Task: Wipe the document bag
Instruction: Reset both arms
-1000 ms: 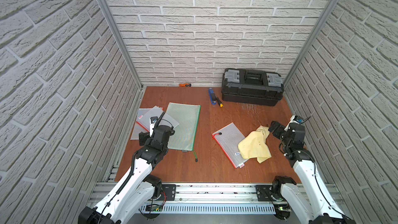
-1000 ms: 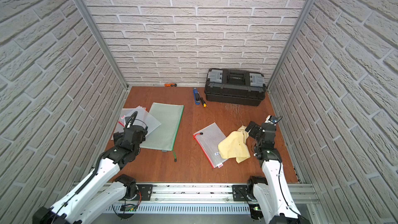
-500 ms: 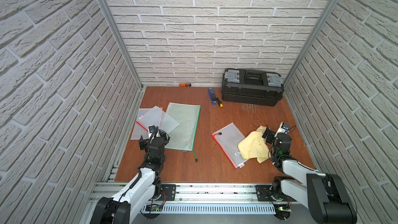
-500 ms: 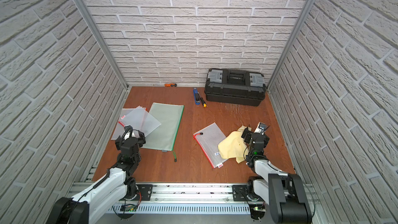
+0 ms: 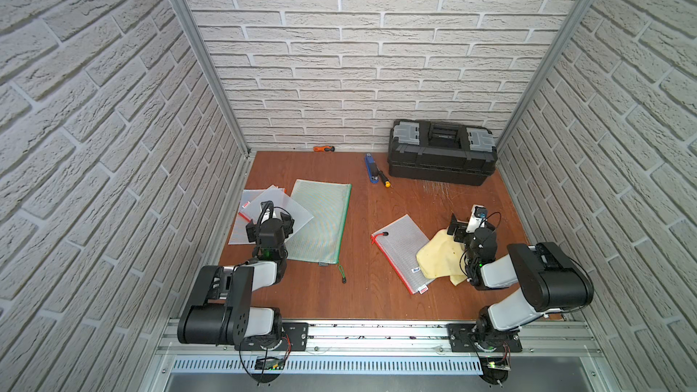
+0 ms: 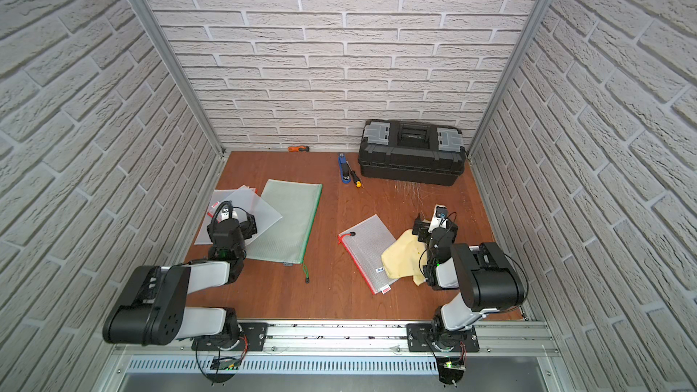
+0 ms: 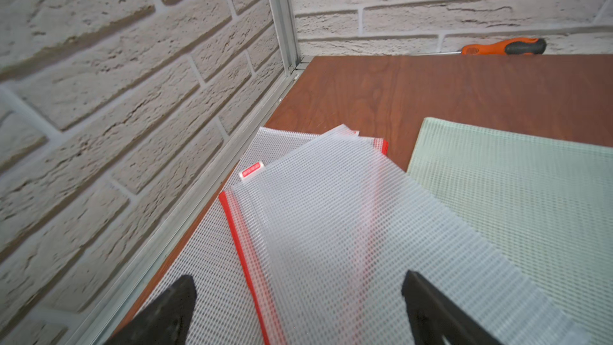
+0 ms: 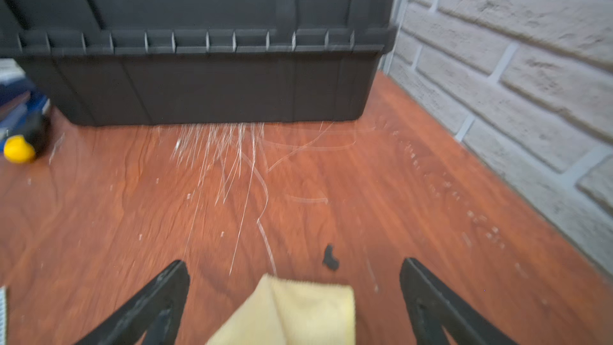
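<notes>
Clock laid on the surface (image 5: pixel 358 296) as seen from above: 12 at the back wall, 6 at my base rail.

1. My left fingers (image 7: pixel 162 313): spread wide with nothing between them, poised over the pouch stack (image 7: pixel 315 227) at 9 o'clock. They do not touch it.
2. My right fingers (image 8: pixel 156 303): spread wide, pinching nothing, at 3 o'clock. A corner of the yellow cloth (image 8: pixel 298 313) lies between them, unpinched.
3. Document bag (image 5: pixel 399 248): clear mesh with a red zip. It lies flat and askew on the surface, just off centre toward 4 o'clock. The zip runs along its 7 o'clock edge, with the black pull at the 10 o'clock end. Its 3 o'clock corner is under the cloth.
4. Yellow cloth (image 5: pixel 439 258): rumpled, lying partly on the document bag and partly on bare wood.
5. Green-zip bag (image 5: pixel 320 220): large, pale green mesh, lying flat between centre and 9 o'clock. The zip is on its 3 o'clock edge and a cord trails toward 6.
6. Pouch stack (image 5: pixel 273 194): clear mesh with red trim, fanned out by the wall at 9 o'clock. The top pouch overlaps the green-zip bag.
7. Toolbox (image 5: pixel 441 160): black with grey latches, lid shut, against the back wall at 1 o'clock.
8. Blue tool (image 5: pixel 371 169) and black tool with a yellow end (image 5: pixel 381 177): side by side at 12 o'clock, just at 9 o'clock of the toolbox.
9. Orange-handled screwdriver (image 5: pixel 324 148): at 11 o'clock, along the back wall.
10. Pale scratches (image 8: pixel 232 160): on the wood at the toolbox's 6 o'clock side.
</notes>
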Tool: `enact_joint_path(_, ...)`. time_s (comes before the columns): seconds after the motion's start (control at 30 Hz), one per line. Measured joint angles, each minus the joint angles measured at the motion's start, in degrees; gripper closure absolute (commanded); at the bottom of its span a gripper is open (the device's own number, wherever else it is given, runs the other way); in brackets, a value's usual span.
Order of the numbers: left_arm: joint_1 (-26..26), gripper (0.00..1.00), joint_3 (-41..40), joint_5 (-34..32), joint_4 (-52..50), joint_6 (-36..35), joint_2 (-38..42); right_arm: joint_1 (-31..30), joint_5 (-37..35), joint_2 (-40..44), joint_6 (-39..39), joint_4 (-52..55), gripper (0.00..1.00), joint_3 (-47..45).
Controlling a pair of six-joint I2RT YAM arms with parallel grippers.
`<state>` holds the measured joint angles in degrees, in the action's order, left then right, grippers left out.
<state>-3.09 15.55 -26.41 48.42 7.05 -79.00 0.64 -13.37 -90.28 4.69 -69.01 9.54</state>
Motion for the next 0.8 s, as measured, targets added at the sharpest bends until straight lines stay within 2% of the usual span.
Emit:
enact_joint_path(0.1,0.5,0.02,0.5,1.5,6.7,-0.6,-5.4,-0.3,-0.2,0.7,-0.6,-0.1,0.0,0.8)
enact_joint_path(0.33,1.8,0.02,1.9,7.3,7.8,-1.8,-11.3,-0.4,-0.9,0.4,-0.9,0.9,0.0,3.1)
enact_joint_path(0.5,6.5,0.02,5.2,14.2,5.4,-0.8,-11.6,-0.4,-0.9,0.4,-1.1,3.8,0.0,4.5)
enact_joint_path(0.8,6.8,0.02,5.4,17.5,4.6,-0.4,-11.6,-0.4,1.1,0.4,-2.2,10.5,0.0,9.5)
